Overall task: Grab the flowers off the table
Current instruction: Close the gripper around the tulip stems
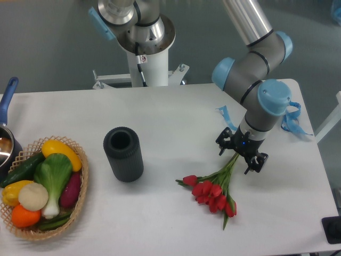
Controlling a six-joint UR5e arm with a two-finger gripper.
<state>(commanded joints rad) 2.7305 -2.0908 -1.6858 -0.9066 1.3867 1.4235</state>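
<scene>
The flowers (pixel 214 192) lie on the white table (pixel 170 138) right of centre, red tulip heads toward the front and green stems running up to the right. My gripper (pixel 241 158) hangs low over the upper end of the stems, open, with one finger on each side of them. The stem tips are hidden under the gripper.
A dark cylinder (pixel 123 154) stands upright left of the flowers. A wicker basket (pixel 80 188) of vegetables sits at the left edge, with a blue-handled pot (pixel 6 114) behind it. Blue ribbon pieces (pixel 290 118) lie at the back right near the table edge.
</scene>
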